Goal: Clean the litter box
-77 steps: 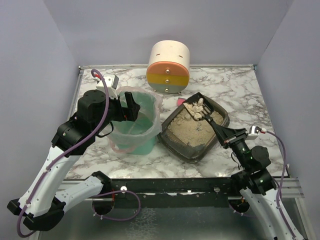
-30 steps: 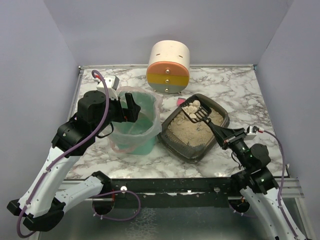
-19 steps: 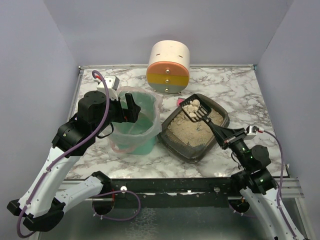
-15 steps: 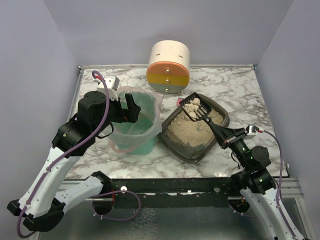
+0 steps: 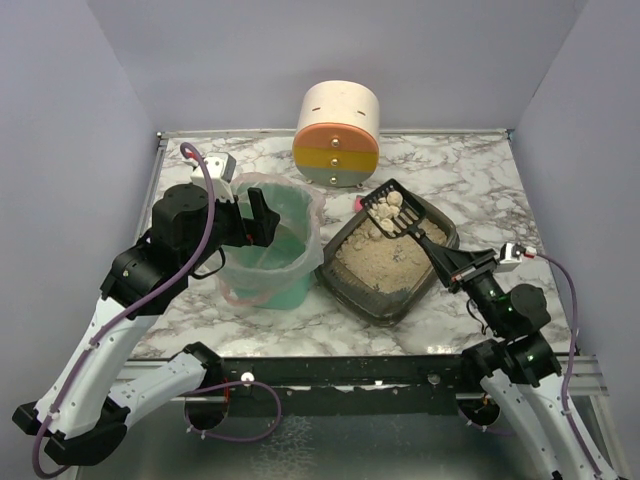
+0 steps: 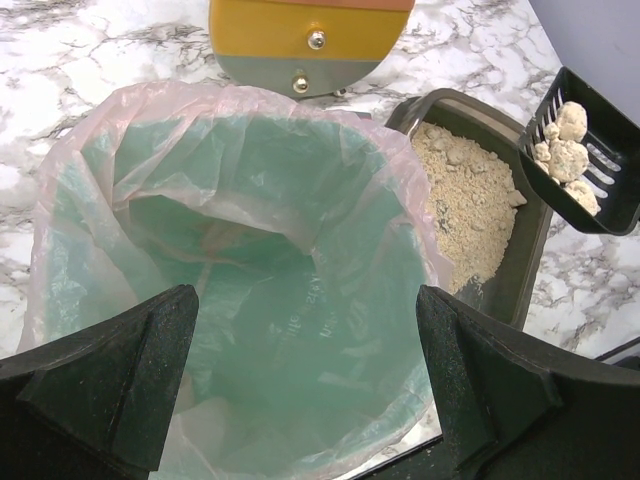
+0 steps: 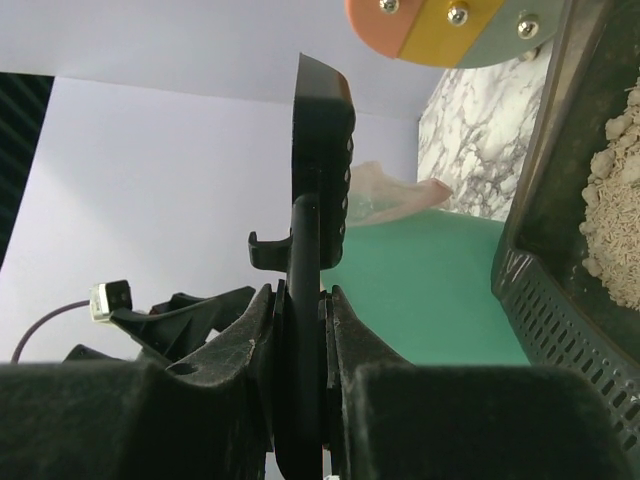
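With your right fingers (image 7: 235,350) clamped on the scoop (image 5: 392,212) of clumps (image 6: 562,150) above the litter box (image 5: 370,300), carry it level toward the green bin (image 5: 275,285) flanked by your wide-spread left fingers (image 6: 110,360).

No readable text, label, brand, number or sign anywhere: none on the litter box (image 5: 385,305), the green bin (image 5: 285,293), the striped cylinder (image 5: 338,140) or the black scoop (image 5: 426,246).
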